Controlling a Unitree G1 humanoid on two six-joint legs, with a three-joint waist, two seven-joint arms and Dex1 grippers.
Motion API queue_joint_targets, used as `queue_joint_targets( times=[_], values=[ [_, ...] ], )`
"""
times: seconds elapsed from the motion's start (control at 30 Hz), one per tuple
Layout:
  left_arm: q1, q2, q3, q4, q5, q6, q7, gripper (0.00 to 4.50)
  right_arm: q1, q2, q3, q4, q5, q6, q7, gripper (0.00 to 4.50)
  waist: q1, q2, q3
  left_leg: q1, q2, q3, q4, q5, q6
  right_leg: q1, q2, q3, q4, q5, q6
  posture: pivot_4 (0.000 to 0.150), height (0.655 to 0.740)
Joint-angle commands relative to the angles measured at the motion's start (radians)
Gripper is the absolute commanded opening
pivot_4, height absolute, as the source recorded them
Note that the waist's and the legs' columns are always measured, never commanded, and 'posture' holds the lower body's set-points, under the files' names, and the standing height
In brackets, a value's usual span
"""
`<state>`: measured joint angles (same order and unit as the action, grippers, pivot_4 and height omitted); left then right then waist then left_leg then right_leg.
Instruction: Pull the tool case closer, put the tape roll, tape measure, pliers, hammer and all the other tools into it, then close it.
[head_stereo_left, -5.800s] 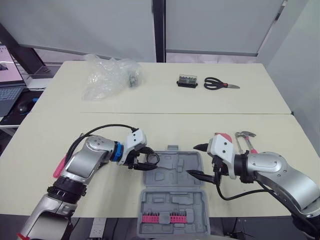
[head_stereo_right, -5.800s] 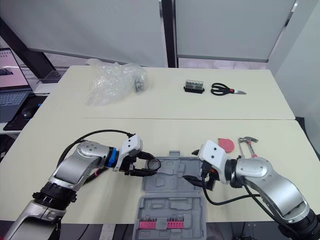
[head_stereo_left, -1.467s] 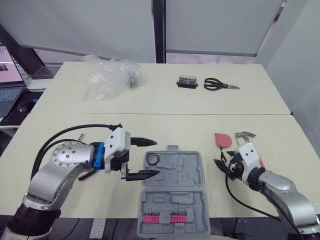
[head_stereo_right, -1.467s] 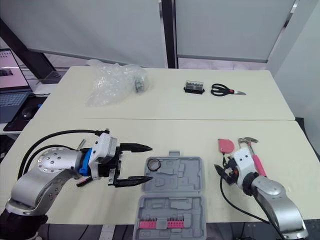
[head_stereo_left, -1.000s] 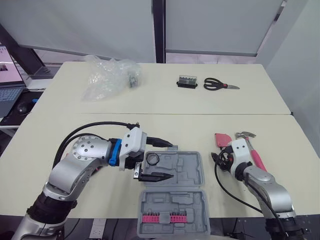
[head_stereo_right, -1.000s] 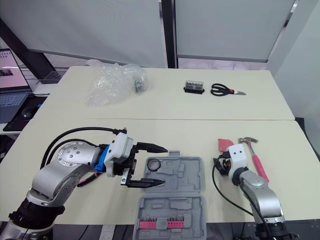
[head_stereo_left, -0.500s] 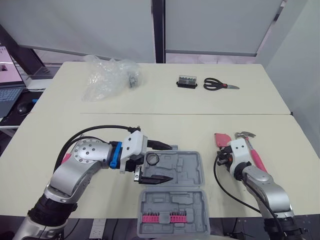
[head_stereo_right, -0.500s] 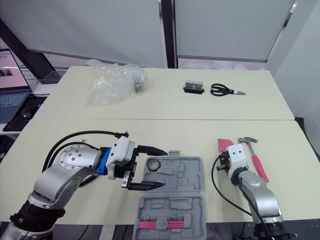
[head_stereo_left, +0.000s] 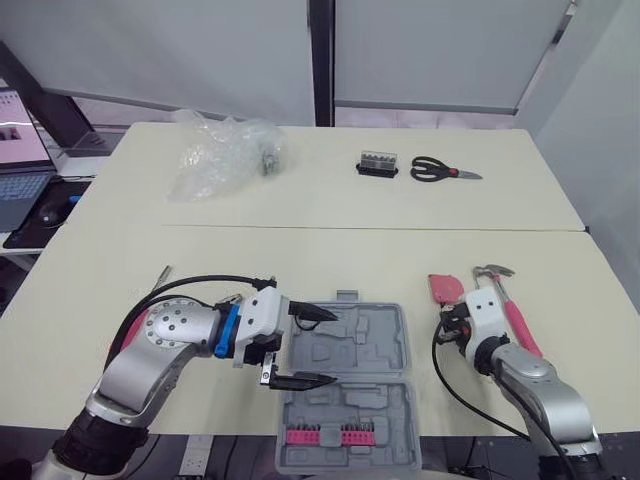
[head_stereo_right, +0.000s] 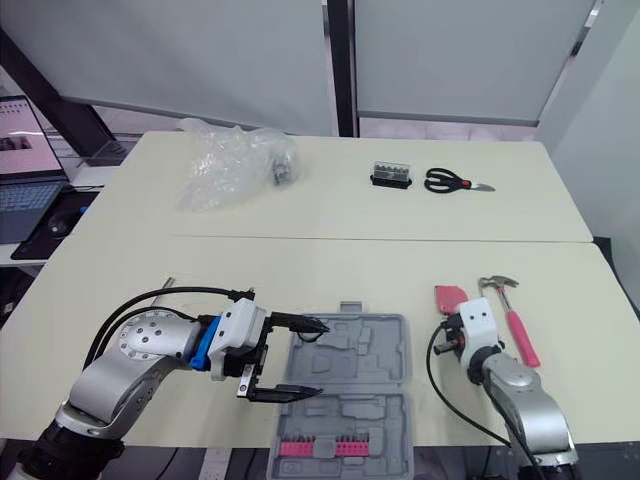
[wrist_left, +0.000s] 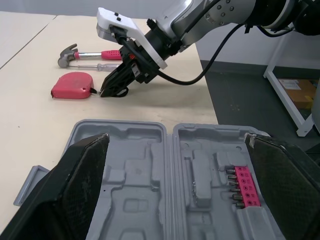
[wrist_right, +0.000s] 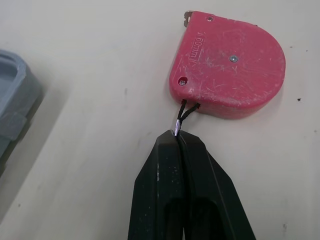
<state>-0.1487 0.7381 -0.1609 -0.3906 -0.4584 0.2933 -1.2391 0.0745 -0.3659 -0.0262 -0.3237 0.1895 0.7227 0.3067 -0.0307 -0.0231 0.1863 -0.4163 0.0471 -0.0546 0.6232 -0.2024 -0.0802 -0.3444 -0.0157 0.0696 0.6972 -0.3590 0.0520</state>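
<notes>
Step judged in hand: retrieving the red D-shaped plastic tape measure (wrist_right: 227, 65), which lies on the cream table (head_stereo_left: 330, 260) at 2 o'clock of the open grey moulded tool case (head_stereo_left: 370, 340); next it must be drawn toward 9 o'clock and into a recess. The right gripper (wrist_right: 178, 139), forearm low, is clenched on the measure's thin black wrist cord (wrist_right: 182, 116). The left gripper (head_stereo_left: 308, 347) hovers, fingers spread, over the case's 9 o'clock rim.

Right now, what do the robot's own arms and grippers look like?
The left arm and right arm are rounded silver-grey shells, each ending in a white wrist block. The left has a blue ring behind that block. A black cable loops outside each arm to the wrist. The left gripper and right gripper each have two black fingers tapering to points.
</notes>
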Motion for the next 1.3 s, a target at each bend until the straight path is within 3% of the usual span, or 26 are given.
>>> queue_joint_targets(
  times=[0.03,0.23,0.53,0.73,0.77,1.3],
  values=[
    [-0.017,-0.021,-0.013,-0.006,-0.004,-0.016,0.001,4.50,0.024,-0.003,-0.022,-0.030,0.016,0.020,0.007,0.02,0.000,0.000,0.000,0.000,0.000,0.000,0.000,0.000,0.000,0.000,0.000,0.000,0.000,0.000,0.000,0.150,0.7400],
    [-0.026,-0.036,-0.013,-0.001,-0.001,-0.013,0.007,4.50,0.013,-0.013,-0.001,-0.009,-0.003,-0.034,0.019,1.30,-0.002,0.000,0.000,0.000,0.000,0.000,0.000,0.000,0.000,0.000,0.000,0.000,0.000,0.000,0.000,0.150,0.7400],
    [-0.028,-0.038,-0.006,0.004,0.003,-0.014,0.015,4.50,-0.023,0.000,0.018,0.055,-0.027,-0.088,0.017,1.30,-0.002,0.000,0.000,0.000,0.000,0.000,0.000,0.000,0.000,0.000,0.000,0.000,0.000,0.000,0.000,0.150,0.7400],
    [-0.017,-0.031,0.003,-0.014,-0.005,-0.010,0.016,4.50,-0.006,-0.003,0.022,0.052,-0.027,-0.102,0.029,0.08,-0.002,0.000,0.000,0.000,0.000,0.000,0.000,0.000,0.000,0.000,0.000,0.000,0.000,0.000,0.000,0.150,0.7400],
    [-0.015,-0.028,0.005,-0.017,-0.006,-0.011,0.013,4.50,0.000,-0.004,0.022,0.048,-0.027,-0.101,0.031,0.03,-0.002,0.000,0.000,0.000,0.000,0.000,0.000,0.000,0.000,0.000,0.000,0.000,0.000,0.000,0.000,0.150,0.7400],
    [0.148,0.060,0.016,-0.133,-0.008,-0.061,-0.013,4.50,0.287,-0.099,-0.075,-0.301,0.145,0.127,0.123,0.03,0.000,0.000,0.000,0.000,0.000,0.000,-0.001,0.000,0.000,0.000,0.000,0.000,-0.001,0.000,0.000,0.150,0.7400]
  ],
)
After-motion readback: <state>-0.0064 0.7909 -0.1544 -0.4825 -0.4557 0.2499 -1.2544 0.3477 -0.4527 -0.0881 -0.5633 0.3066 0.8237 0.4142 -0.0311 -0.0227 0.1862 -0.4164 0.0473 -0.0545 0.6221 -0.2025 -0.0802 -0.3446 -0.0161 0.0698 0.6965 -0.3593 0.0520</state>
